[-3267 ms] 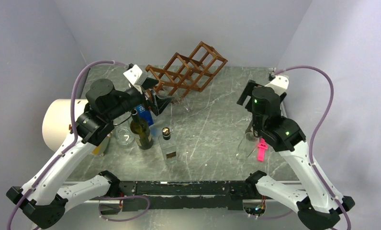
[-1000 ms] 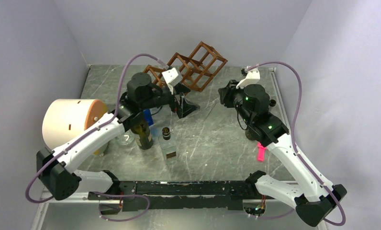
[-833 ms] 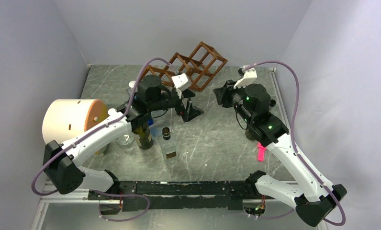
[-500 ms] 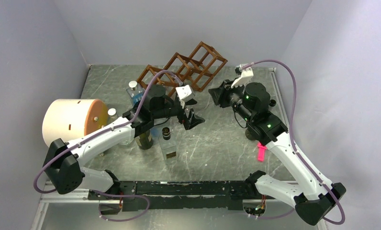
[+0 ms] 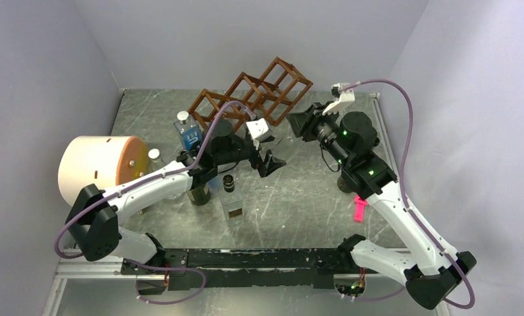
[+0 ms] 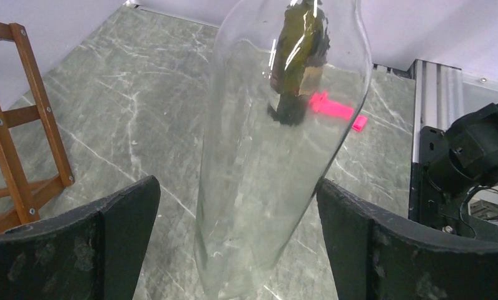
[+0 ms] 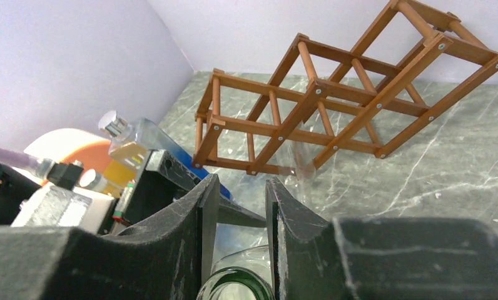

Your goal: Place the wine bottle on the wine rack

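Evidently the clear wine bottle (image 6: 265,175) is not on the wine rack (image 7: 316,85). It sits on the near side of the rack, just off its right half, between the two grippers.

The right gripper (image 7: 241,181) has its jaws closed to a narrow slot. A greenish glass rim is lodged between them at the bottom edge of its view — the bottle's mouth, gripped at the neck, though the contact itself is cut off.

The left gripper (image 5: 272,162) has its jaws spread wide on either side of the bottle's body, clear of the glass. From above, the bottle is nearly lost against the grey worktop (image 5: 299,191), and I cannot tell whether it touches it.

The bottle's top runs out of the left wrist view. Through the glass a dark green bottle (image 6: 296,62) shows distorted, beside a pink object (image 6: 331,107) — both farther from the rack.
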Tool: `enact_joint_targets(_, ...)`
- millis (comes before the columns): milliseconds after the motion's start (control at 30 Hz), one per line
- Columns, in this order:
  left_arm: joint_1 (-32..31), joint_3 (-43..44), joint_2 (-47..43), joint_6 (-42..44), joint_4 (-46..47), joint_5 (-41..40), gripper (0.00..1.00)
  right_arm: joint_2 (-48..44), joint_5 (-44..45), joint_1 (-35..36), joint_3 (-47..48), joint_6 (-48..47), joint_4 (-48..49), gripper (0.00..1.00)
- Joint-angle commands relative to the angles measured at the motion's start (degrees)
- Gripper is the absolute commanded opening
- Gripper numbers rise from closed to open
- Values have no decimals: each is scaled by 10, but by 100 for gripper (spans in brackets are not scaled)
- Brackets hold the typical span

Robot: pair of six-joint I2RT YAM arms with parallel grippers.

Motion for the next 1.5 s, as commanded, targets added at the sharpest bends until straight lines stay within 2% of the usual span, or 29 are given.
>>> enact_joint_targets(0, -4, 27, 12, 21, 32, -25, 99, 5, 17, -3, 42, 60, 76, 0)
enact_joint_targets(133, -3, 23, 16, 31, 53, -42, 99, 10, 19, -2, 53, 86, 97, 0)
enact_joint_targets(233, -3, 15, 15, 42, 75, -43, 87, 11, 22, -3, 59, 96, 103, 0)
enact_joint_targets(367, -3, 22, 14, 69, 75, -59, 51, 9, 27, -2, 63, 95, 94, 0)
enact_joint_targets(400, -3, 27, 13, 77, 71, -59, 39, 8, 28, -2, 64, 94, 90, 0)
enact_joint_targets(433, -3, 30, 14, 86, 70, -58, 15, 7, 30, -3, 66, 91, 84, 0)
enact_joint_targets(467, -4, 32, 13, 92, 71, -61, 8, 6, 29, -2, 68, 89, 77, 0)
enact_joint_targets(500, -4, 33, 14, 98, 76, -66, 7, 5, 27, -2, 71, 83, 68, 0)
enact_joint_targets(567, -3, 36, 14, 125, 83, -73, 7, 4, 14, -2, 82, 56, 35, 36)
enact_joint_targets(600, -4, 38, 12, 140, 88, -83, 7, 3, 4, -2, 89, 31, 17, 50)
enact_joint_targets(667, -3, 37, 9, 184, 102, -105, 7, 2, -5, -2, 107, -12, -30, 68)
enact_joint_targets(700, -3, 35, 8, 210, 108, -109, 7, 2, -1, -2, 119, -40, -57, 73)
enact_joint_targets(800, -2, 47, 2, 305, 91, -91, 7, 7, 25, -2, 164, -82, -142, 78)
enact_joint_targets(933, -2, 70, 0, 426, 50, -50, 7, 31, 26, -2, 229, -126, -243, 79)
enact_joint_targets(1067, -3, 96, 5, 514, 24, -13, 7, 48, -1, -2, 261, -153, -303, 80)
enact_joint_targets(1267, -2, 169, 36, 626, -70, 1, 7, 57, -38, -2, 271, -170, -342, 81)
enact_joint_targets(1467, -3, 183, 43, 696, -94, 5, 7, 58, -47, -2, 259, -181, -343, 81)
